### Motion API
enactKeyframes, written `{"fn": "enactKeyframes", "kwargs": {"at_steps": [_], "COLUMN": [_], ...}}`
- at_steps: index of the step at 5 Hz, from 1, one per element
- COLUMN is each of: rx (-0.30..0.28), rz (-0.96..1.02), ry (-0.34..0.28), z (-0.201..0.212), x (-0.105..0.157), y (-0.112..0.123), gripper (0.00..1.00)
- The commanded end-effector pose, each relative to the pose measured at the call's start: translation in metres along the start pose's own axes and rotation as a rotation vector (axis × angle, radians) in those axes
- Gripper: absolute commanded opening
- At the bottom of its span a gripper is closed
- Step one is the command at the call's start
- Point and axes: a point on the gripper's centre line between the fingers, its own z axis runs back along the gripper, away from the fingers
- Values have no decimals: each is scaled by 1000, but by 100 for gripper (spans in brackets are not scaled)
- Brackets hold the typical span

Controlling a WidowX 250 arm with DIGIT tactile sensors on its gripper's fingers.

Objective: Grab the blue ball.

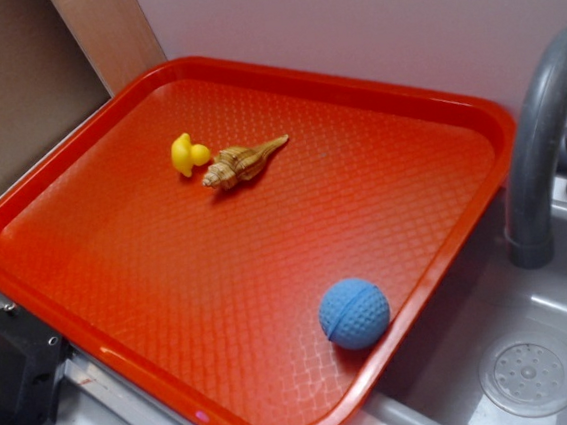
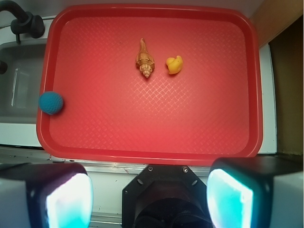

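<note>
Resting against the tray [image 2: 152,142] rim, the blue ball [image 2: 51,102] lies far left of the jaws. Jaws stand open, empty. Shell [image 2: 144,59] and duck [image 2: 174,64] lie ahead.

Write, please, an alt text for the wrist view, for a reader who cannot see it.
Seen from above, a red tray holds a blue ball against its left rim, with a brown seashell and a yellow duck close together near the top middle. The open pincer frames the bottom edge, with nothing between its fingers. A grey sink lies left of the tray.
</note>
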Motion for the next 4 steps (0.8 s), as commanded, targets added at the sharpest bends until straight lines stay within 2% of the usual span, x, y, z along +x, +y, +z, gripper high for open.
{"fn": "enactKeyframes", "kwargs": {"at_steps": [1, 2, 3, 4], "rx": [0, -53, -119, -185], "rz": [0, -250, -496, -740], "ry": [0, -111, -178, -208], "z": [0, -18, -39, -47], "x": [0, -4, -6, -16], "y": [0, -49, -98, -111], "gripper": [100, 100, 100, 100]}}
